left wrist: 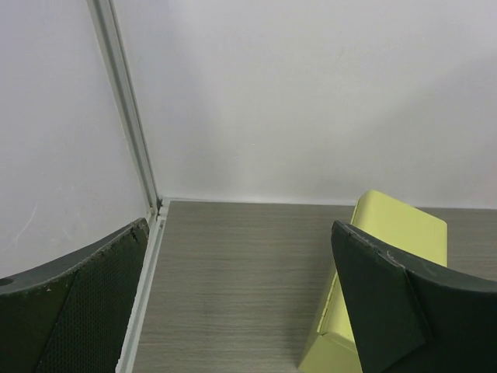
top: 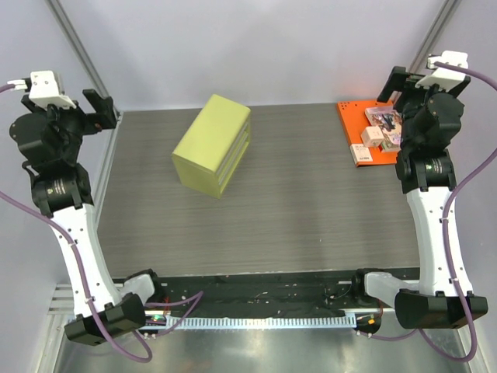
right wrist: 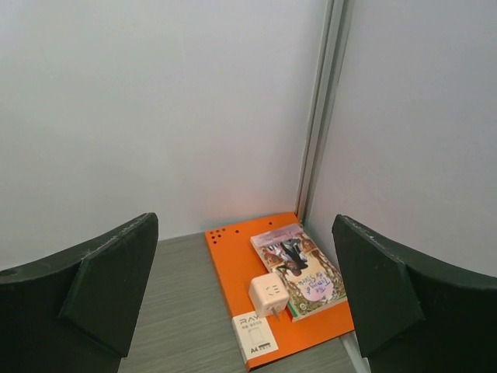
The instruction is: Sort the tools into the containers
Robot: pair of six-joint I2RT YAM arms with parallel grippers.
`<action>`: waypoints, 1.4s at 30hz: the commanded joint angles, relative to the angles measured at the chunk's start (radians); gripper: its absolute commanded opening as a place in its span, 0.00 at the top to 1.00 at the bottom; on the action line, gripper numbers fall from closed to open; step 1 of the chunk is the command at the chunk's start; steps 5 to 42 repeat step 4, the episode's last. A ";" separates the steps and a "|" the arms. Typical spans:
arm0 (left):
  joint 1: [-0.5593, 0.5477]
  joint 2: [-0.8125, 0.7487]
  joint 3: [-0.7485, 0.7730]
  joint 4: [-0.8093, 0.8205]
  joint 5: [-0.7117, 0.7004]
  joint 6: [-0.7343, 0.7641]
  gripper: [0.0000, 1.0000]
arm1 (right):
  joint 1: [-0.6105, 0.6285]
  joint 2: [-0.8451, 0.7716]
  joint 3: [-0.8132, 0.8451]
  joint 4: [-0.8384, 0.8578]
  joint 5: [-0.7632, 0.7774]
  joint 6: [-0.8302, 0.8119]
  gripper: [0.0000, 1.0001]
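Left hand [top: 102, 110] and right hand [top: 397, 84] splayed, empty, at far corners, yellow box [top: 212, 144] between

Grey wood-grain table [top: 272, 225]; plain white walls [top: 256, 47]; metal corner posts [top: 77, 43]; even light.

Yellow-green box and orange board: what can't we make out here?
Yellow-green box: contents hidden by its own walls, top external; lower part behind left pincer, left wrist.
Orange board: right edge behind right arm, top external.
White pack: label too small to read, right wrist.
Book: cover text blurred, right wrist.
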 commanded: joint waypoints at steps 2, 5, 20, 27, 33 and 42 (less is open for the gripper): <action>0.003 0.002 0.025 0.006 -0.004 -0.008 0.00 | 0.005 -0.021 0.012 0.058 0.047 -0.009 0.00; 0.001 0.004 0.024 0.006 -0.003 -0.008 0.00 | 0.005 -0.023 0.013 0.058 0.047 -0.004 0.00; 0.001 0.004 0.024 0.006 -0.003 -0.008 0.00 | 0.005 -0.023 0.013 0.058 0.047 -0.004 0.00; 0.001 0.004 0.024 0.006 -0.003 -0.008 0.00 | 0.005 -0.023 0.013 0.058 0.047 -0.004 0.00; 0.001 0.004 0.024 0.006 -0.003 -0.008 0.00 | 0.005 -0.023 0.013 0.058 0.047 -0.004 0.00; 0.001 0.004 0.024 0.006 -0.003 -0.008 0.00 | 0.005 -0.023 0.013 0.058 0.047 -0.004 0.00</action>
